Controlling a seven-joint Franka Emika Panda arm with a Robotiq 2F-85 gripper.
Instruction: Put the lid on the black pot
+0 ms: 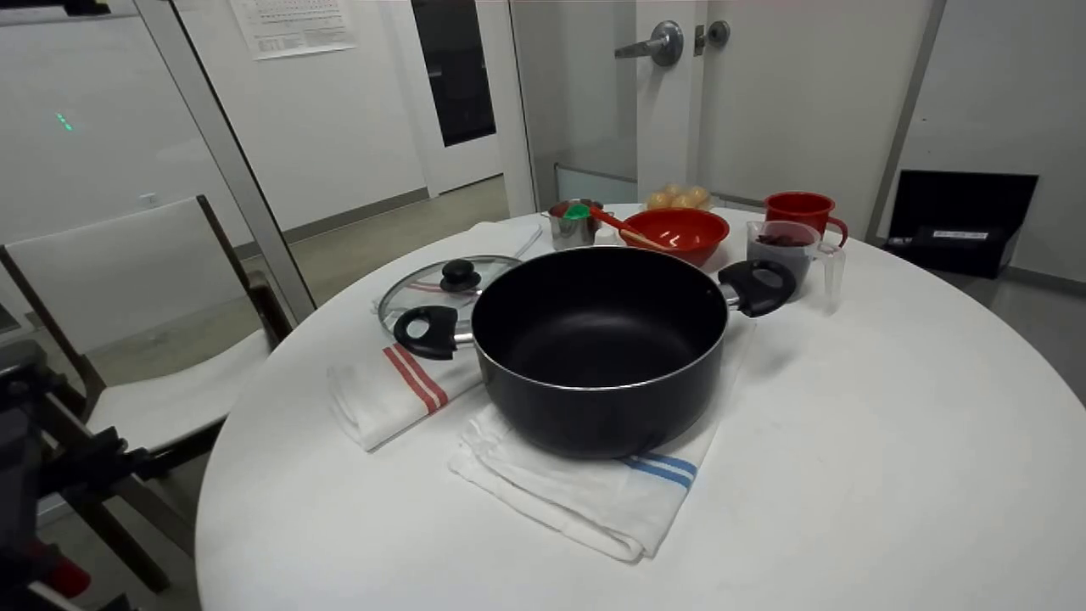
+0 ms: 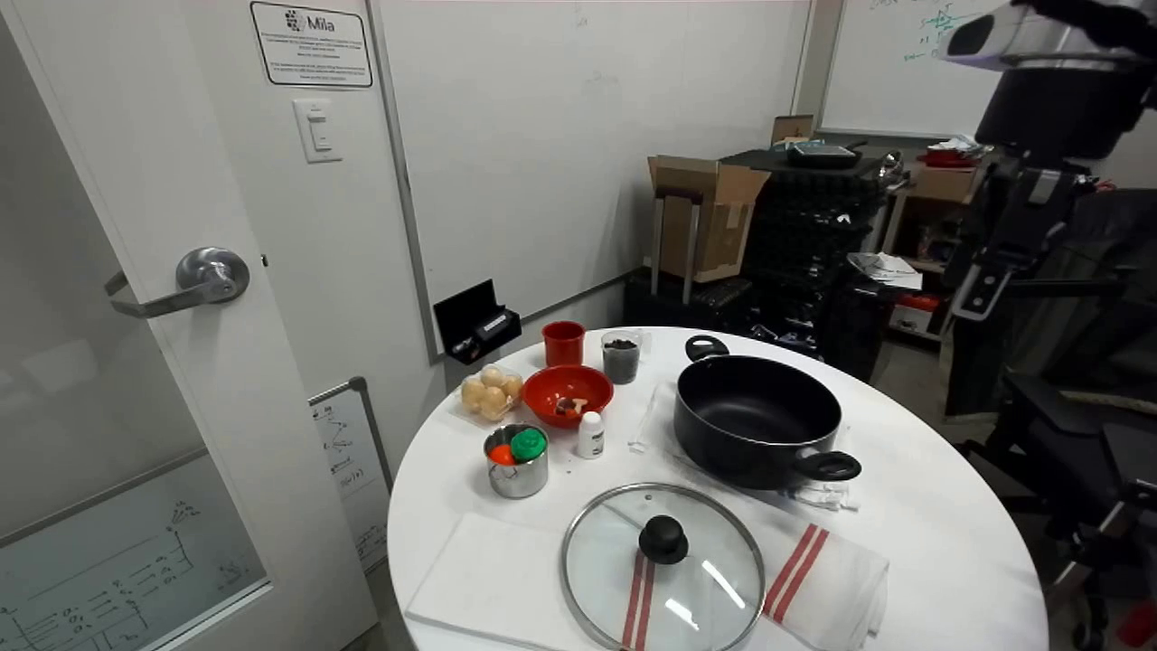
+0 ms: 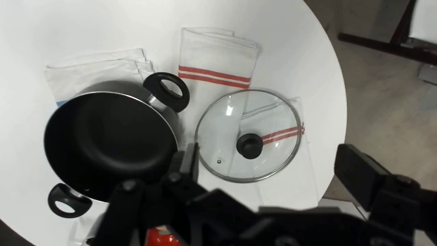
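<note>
The glass lid with a black knob lies flat on white towels with red stripes; it also shows in an exterior view and in the wrist view. The black pot stands uncovered and empty on a white towel with blue stripes, beside the lid; it also shows in an exterior view and in the wrist view. My gripper is open with nothing between its fingers, high up to the side of the lid and apart from it. In an exterior view the gripper hangs high at the right, above table height.
A steel cup, a white bottle, a red bowl, a pack of egg-like balls, a red mug and a clear measuring cup stand along the table's edge beyond the pot. A chair stands beside the table.
</note>
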